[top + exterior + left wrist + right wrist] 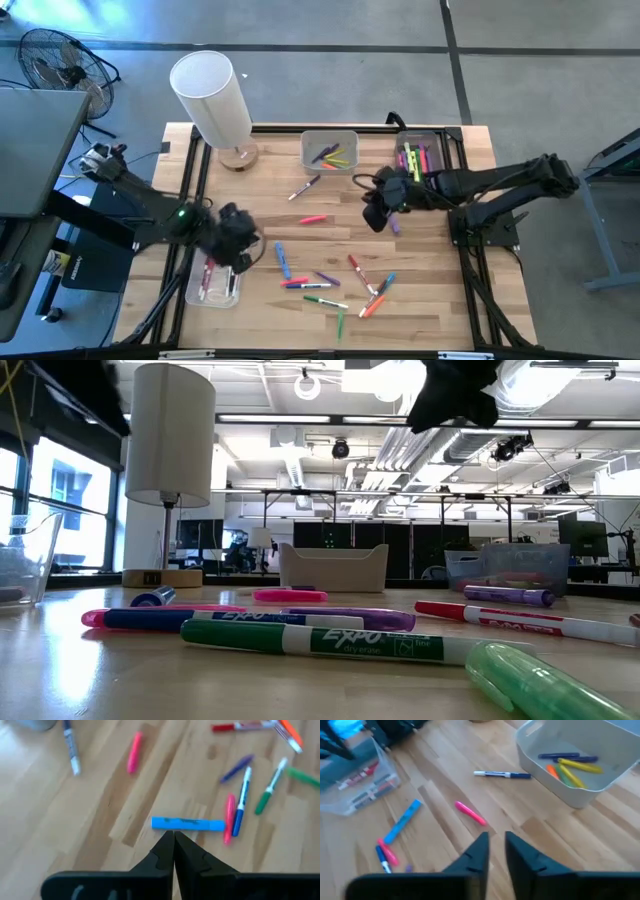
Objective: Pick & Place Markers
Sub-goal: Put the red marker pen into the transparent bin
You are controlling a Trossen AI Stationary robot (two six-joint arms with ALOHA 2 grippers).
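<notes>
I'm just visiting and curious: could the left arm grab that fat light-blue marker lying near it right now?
Probably yes, but not at once. The left gripper sits just short of the light-blue marker, with bare wood between them and nothing over it. Its fingers are shut and empty, so they would have to open first.

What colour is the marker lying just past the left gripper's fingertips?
Light blue marker, clearest in the left wrist view, beyond the shut left gripper.
</notes>
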